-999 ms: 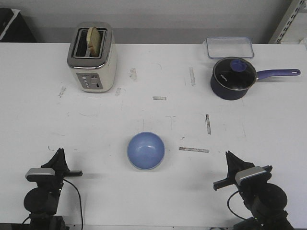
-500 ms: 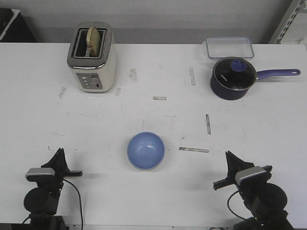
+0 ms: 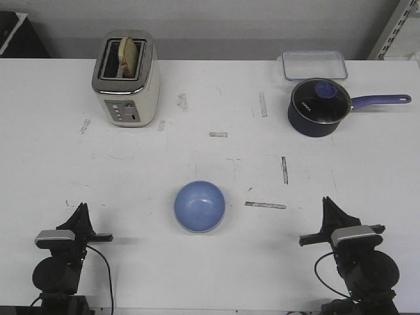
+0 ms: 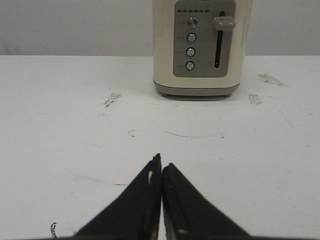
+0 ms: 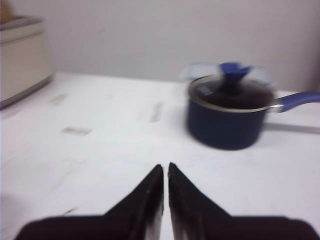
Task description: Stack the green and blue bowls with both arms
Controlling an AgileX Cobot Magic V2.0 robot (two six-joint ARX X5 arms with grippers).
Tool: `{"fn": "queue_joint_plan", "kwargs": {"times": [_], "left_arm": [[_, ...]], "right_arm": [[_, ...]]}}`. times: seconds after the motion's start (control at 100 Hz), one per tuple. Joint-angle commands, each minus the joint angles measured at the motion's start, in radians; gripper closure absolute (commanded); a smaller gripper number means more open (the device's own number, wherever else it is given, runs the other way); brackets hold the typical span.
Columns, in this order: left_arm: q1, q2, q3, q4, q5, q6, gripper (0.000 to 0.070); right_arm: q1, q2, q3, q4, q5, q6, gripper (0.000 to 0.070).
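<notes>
A: What changed? Near first.
B: right gripper [image 3: 330, 209] swung to face straight ahead, jaws pressed together, empty; left gripper [image 3: 81, 211] unmoved, clenched, empty; blue bowl [image 3: 199, 206] sits between them, empty, with no green one in sight; unclear if task is finished.
A: Writing?
B: white mark on saucepan [image 3: 317, 107], unreadable; toaster [image 3: 126, 79] nothing legible.

Even, bright overhead light washes the white tabletop [image 3: 216, 92] and leaves only soft, short shadows. The front view and left wrist view are sharp. The right wrist view is blurred throughout: the saucepan [image 5: 227, 117] beyond the right pincer [image 5: 165, 172] is smeared, and the toaster [image 5: 22, 52] is hazy.
</notes>
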Motion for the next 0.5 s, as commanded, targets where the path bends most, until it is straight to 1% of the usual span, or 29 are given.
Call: {"fn": "queue_joint_plan", "kwargs": {"times": [0.0,0.1,0.27,0.35,0.49], "left_arm": [[0.003,-0.002,-0.021,0.011,0.004,-0.002,0.0699],[0.003,-0.002,-0.021,0.011,0.004,-0.002,0.0699],[0.003,-0.002,-0.021,0.011,0.004,-0.002,0.0699],[0.003,-0.002,-0.021,0.011,0.004,-0.002,0.0699],[0.002,-0.002,-0.021,0.011,0.004,-0.002,0.0699]], "right_arm": [[-0.052,0.001,-0.032,0.027,-0.002,-0.013,0.0693],[-0.129,-0.005,-0.092,0.055,-0.014,-0.009,0.0693],[-0.225,-0.074,-0.206,0.106,-0.066,-0.001,0.0693],[-0.246,-0.128,-0.264,0.143,-0.082,-0.001,0.0693],[-0.248,-0.253,-0.375,0.198,-0.082,0.0,0.0693]]}}
